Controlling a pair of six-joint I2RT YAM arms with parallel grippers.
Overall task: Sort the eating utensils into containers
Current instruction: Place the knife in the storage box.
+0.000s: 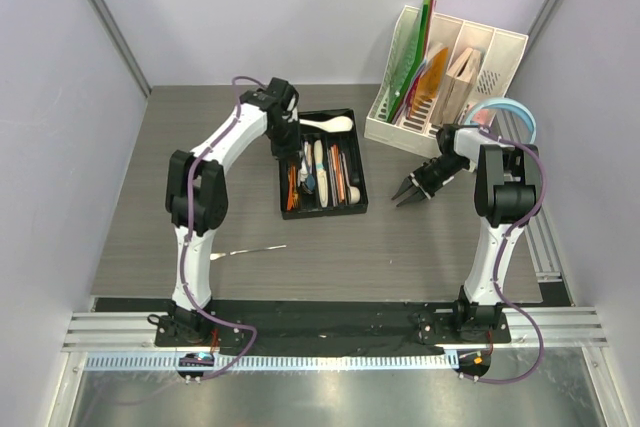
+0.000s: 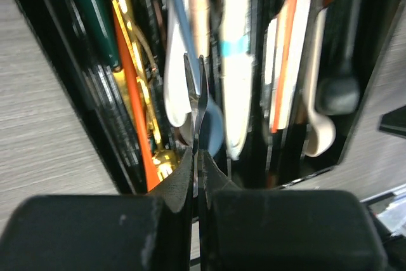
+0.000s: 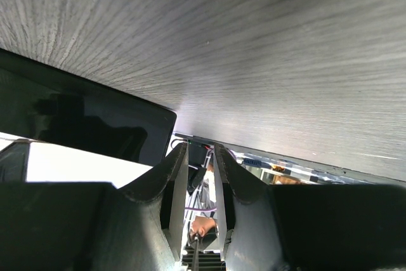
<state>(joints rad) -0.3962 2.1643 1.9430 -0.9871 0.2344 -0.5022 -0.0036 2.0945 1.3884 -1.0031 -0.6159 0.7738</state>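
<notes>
Centre of the top view: a black tray (image 1: 325, 213) lying on the grey table (image 1: 440, 247), its long compartments packed with mixed cutlery. Across its upper end, a white spoon (image 1: 330, 125) with the handle pointing left. At the tray's upper left corner, reaching down into it, the left gripper (image 2: 198, 160). Clamped tight on the handle of a steel fork (image 2: 196, 87), with no gap showing on either side of the metal. Tines pointing toward the top of the left wrist frame, over the middle compartments. Cannot tell whether touching the pieces beneath or just above them. Left of the fork in that frame, an orange chopstick (image 2: 136, 125) beside a dark green handle (image 2: 95, 11). To the right, a black spoon (image 2: 338, 87).

Lower left of the tray in the top view, well apart from it: one thin steel piece (image 1: 255, 249) lying alone on the table, kind too small to tell.

Right of the tray, hanging above bare table: the right gripper (image 1: 408, 190), fingers a narrow gap apart with nothing between them.

Upper right of the top view: a white file organiser (image 1: 445, 77) and, just beside it, light-blue headphones (image 1: 508, 109).
</notes>
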